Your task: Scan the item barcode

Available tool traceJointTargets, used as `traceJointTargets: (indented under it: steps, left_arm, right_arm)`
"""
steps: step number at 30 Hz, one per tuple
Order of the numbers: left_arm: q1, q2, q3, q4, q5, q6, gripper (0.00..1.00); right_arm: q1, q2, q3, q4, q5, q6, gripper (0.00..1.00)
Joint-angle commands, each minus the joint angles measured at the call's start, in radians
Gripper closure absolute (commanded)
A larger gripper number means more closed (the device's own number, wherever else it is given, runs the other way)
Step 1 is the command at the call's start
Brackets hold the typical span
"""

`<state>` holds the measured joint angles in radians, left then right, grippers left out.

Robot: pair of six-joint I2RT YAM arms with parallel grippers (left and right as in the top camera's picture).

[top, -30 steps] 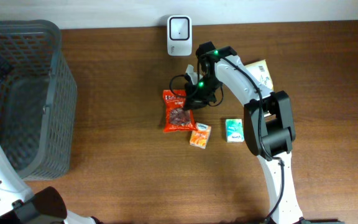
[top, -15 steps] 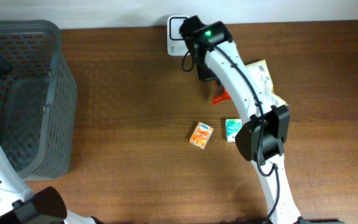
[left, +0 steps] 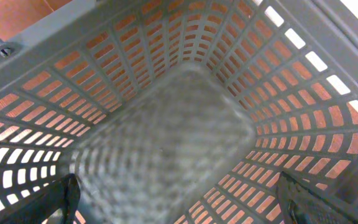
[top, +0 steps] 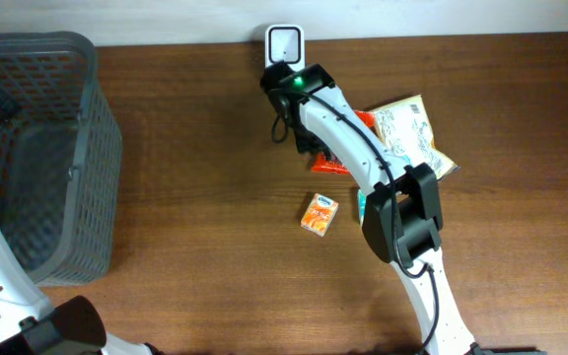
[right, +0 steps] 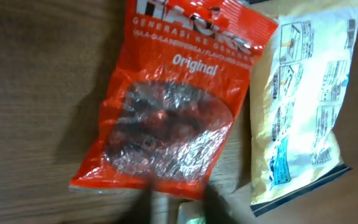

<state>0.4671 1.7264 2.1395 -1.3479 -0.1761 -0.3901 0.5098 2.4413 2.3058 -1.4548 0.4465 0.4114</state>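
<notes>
One red bag lying on the table, yellow pouch beside, left gripper open

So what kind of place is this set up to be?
Probably a mock shop checkout on a wooden table: a white barcode scanner at the far edge, a grey shopping basket on the left, and packaged goods like the red snack bag.

Dark wooden table below a pale wall
</notes>
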Motion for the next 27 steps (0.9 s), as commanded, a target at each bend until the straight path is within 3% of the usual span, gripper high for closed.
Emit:
traceJointTargets:
  steps: [1,5,11,15,16,18,19,20,27]
  left_arm:
    - [0.003,0.001,0.004,-0.001,-0.003,-0.010,0.01]
    - [0.003,0.001,0.004,-0.001,-0.003,-0.010,0.01]
    - [0.003,0.001,0.004,-0.001,-0.003,-0.010,0.01]
    - [0.003,0.001,0.004,-0.001,-0.003,-0.010,0.01]
    - [0.003,0.001,0.004,-0.001,-0.003,-0.010,0.01]
    - [0.003,0.001,0.004,-0.001,-0.003,-0.010,0.01]
    - [0.003,0.001,0.004,-0.001,-0.003,-0.010,0.01]
    - [0.003,0.001,0.004,-0.001,-0.003,-0.010,0.01]
    - [0.003,0.001,0.004,-0.001,-0.003,-0.010,0.01]
  right_arm:
    - [-0.096,-0.010,0.021,0.011,-0.101,0.060,0.96]
    - [-0.193,-0.009,-0.020,0.076,-0.388,-0.100,0.96]
    - [-0.203,-0.006,-0.233,0.234,-0.394,-0.101,0.96]
    - [-0.206,-0.043,-0.121,0.114,-0.389,-0.104,0.96]
    - [-0.209,-0.063,-0.051,0.050,-0.390,-0.129,0.89]
    - [-0.210,-0.068,0.053,-0.039,-0.391,-0.173,0.46]
    - [-0.210,-0.068,0.068,-0.055,-0.391,-0.172,0.18]
    - [-0.210,-0.066,0.067,-0.061,-0.391,-0.172,0.03]
    - [-0.233,-0.014,0.020,-0.025,-0.389,-0.171,0.01]
